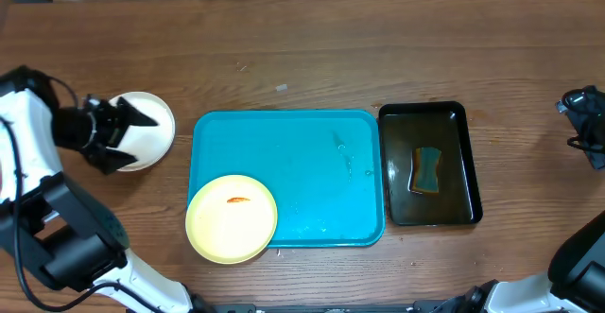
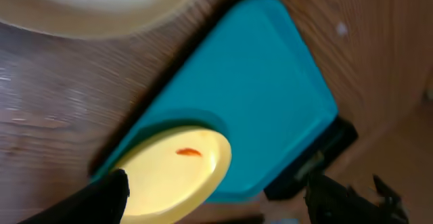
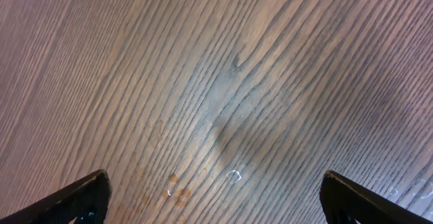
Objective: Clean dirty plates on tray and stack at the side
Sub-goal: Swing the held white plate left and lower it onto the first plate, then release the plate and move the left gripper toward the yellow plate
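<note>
A pale yellow plate (image 1: pixel 232 217) with an orange smear lies on the front left corner of the turquoise tray (image 1: pixel 312 162); it also shows in the left wrist view (image 2: pixel 172 176). A white plate (image 1: pixel 151 124) sits on the table left of the tray, and its rim fills the top of the left wrist view (image 2: pixel 101 7). I cannot tell whether it is one plate or a stack. My left gripper (image 1: pixel 123 135) is open and empty over the white plate's left side. My right gripper (image 3: pixel 213 204) is open and empty above bare wood at the far right edge (image 1: pixel 586 114).
A black basin (image 1: pixel 430 165) of dark water holds a blue-and-yellow sponge (image 1: pixel 426 170), right of the tray. Water droplets lie on the tray's right half. The tray (image 2: pixel 270 95) and the basin corner (image 2: pixel 318 156) show in the left wrist view.
</note>
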{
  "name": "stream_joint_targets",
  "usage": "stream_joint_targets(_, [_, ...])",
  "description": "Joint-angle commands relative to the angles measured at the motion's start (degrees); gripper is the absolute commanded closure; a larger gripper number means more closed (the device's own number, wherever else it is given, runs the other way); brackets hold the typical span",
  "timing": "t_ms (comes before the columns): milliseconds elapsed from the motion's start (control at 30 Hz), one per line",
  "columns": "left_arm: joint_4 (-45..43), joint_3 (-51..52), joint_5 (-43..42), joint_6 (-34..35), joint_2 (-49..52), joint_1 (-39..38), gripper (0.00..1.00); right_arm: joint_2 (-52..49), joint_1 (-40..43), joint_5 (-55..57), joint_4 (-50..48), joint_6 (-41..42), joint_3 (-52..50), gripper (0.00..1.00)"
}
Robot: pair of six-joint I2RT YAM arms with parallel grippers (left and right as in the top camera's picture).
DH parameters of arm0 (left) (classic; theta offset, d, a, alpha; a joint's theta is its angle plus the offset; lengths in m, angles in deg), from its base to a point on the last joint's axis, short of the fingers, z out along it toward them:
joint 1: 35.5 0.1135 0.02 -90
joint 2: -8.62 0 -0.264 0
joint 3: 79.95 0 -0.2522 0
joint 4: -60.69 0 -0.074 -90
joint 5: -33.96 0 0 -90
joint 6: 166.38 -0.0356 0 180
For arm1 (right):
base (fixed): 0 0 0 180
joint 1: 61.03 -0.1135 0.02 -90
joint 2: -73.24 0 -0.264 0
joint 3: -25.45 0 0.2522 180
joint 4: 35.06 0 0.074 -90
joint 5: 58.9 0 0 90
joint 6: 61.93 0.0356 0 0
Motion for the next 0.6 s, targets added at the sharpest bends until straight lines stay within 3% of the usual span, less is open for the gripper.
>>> stream_joint_targets(0, [1.2,1.9,-8.6,-8.6,-2.4,-5.4,0.19,0.2,0.1,-0.1,-0.4,0.1,0.7,0.0])
stream_joint_targets(200, [-1.5,11.2,-5.2,-7.1,-11.4,-12.7,0.23,0.2,0.1,-0.1,-0.4,0.1,0.7,0.0])
stream_joint_targets(400, [-3.0,23.6,3.7,-2.8,-25.9,-12.4,0.24,0.2,0.1,-0.1,-0.4,0.1,0.7,0.0])
stream_joint_targets(500, [-2.7,27.8,10.1,1.9,-34.1,-10.9,0.23,0.2,0.1,-0.1,-0.4,0.1,0.7,0.0])
stream_joint_targets(567, [-0.7,30.0,15.3,9.6,-39.3,-10.9,0.24,0.2,0.1,-0.1,-0.4,0.1,0.7,0.0])
